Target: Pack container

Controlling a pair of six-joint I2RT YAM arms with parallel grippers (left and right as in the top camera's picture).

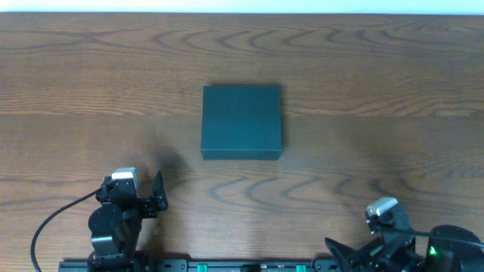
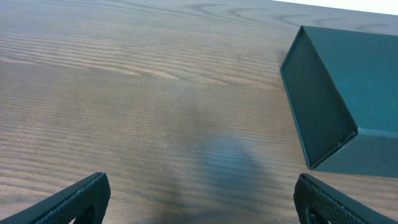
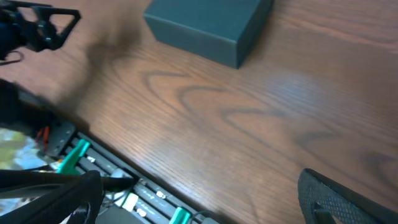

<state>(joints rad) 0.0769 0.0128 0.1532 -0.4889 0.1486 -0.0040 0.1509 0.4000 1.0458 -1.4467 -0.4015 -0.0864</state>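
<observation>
The container point(image 1: 241, 121) is a dark teal box, lid shut, lying flat in the middle of the wooden table. It shows at the upper right of the left wrist view point(image 2: 348, 99) and at the top of the right wrist view point(image 3: 208, 22). My left gripper point(image 1: 157, 195) is open and empty at the front left, short of the box; its fingertips frame bare wood point(image 2: 199, 202). My right gripper point(image 3: 199, 199) is open and empty at the front right, low over the table's front edge. No snack packets are in view.
The black arm mount rail with green clips point(image 3: 81, 155) runs along the table's front edge. The left arm point(image 3: 37, 28) shows at the upper left of the right wrist view. A cable point(image 1: 53, 219) loops by the left arm base.
</observation>
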